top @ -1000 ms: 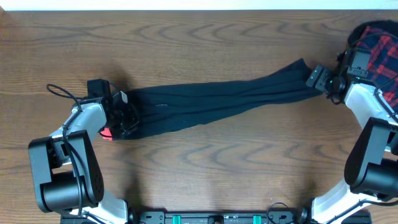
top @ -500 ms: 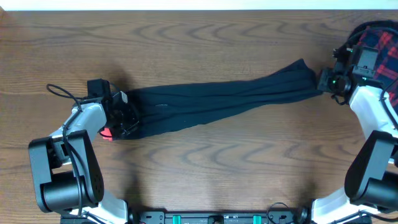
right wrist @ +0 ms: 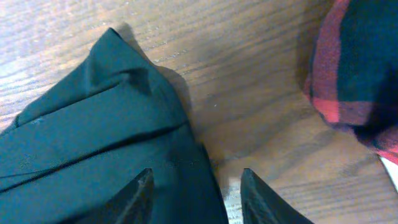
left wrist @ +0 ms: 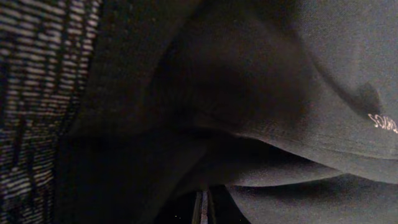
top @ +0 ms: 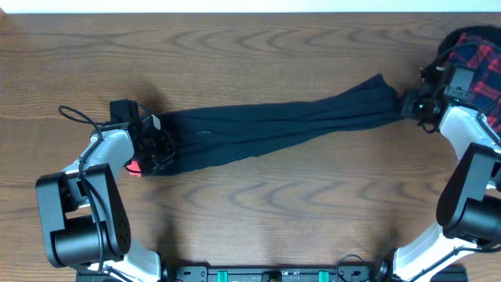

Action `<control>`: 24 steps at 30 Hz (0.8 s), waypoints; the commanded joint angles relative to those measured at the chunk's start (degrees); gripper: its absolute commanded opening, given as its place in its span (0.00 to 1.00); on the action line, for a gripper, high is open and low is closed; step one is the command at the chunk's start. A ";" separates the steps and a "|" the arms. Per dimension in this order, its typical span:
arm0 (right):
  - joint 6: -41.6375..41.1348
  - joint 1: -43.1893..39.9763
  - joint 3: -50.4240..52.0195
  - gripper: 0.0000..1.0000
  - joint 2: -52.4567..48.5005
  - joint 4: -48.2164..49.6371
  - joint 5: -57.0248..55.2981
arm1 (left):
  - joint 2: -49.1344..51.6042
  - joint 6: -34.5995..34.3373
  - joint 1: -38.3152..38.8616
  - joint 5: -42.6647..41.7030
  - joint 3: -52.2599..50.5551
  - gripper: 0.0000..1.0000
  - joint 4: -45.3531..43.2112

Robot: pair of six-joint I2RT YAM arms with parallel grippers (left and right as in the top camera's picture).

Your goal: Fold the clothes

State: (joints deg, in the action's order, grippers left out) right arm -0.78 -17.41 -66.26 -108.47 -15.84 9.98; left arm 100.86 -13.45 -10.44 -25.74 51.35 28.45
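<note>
The clothes (top: 274, 129), long black trousers, lie stretched across the table from left to right. At their left end my left gripper (top: 156, 149) is shut on the waistband, and a bit of red-orange edging (top: 135, 167) shows beside it. Dark cloth (left wrist: 261, 93) and the grey-flecked waistband (left wrist: 31, 93) fill the left wrist view. My right gripper (top: 407, 104) is down at the leg end. Its jaws (right wrist: 196, 174) stand apart over the cuff's edge (right wrist: 93, 143), with the black cloth against the left finger (right wrist: 142, 193) and bare wood before the right finger.
A red-and-black plaid garment (top: 477, 55) lies bunched at the table's far right corner, close behind my right wrist; it also shows in the right wrist view (right wrist: 354, 68). The wooden tabletop (top: 258, 211) runs in front of the trousers.
My right gripper has turned at the wrist and settled over the leg end, its jaws narrower than a second ago. The left gripper and the trousers have not moved.
</note>
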 commanded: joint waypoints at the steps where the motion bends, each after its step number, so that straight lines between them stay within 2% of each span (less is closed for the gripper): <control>1: 0.66 -0.20 -0.48 0.40 -1.75 0.59 1.46 | 3.39 0.79 0.13 6.95 -1.99 0.07 -0.70; 9: 0.63 -0.17 -0.48 0.29 -2.91 1.36 2.32 | 3.39 0.79 0.13 6.95 -1.99 0.07 -0.70; 14: 0.61 -0.15 -0.48 0.01 -2.91 1.51 2.34 | 3.39 0.76 0.13 6.95 -1.99 0.06 -0.70; 24: -2.69 -0.07 -1.22 0.01 2.16 1.36 4.83 | 3.39 0.79 0.13 6.95 -1.99 0.07 -0.74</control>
State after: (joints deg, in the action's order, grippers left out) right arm -1.13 -17.41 -66.26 -110.00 -14.68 13.39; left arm 100.86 -13.45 -10.44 -25.71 51.35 28.45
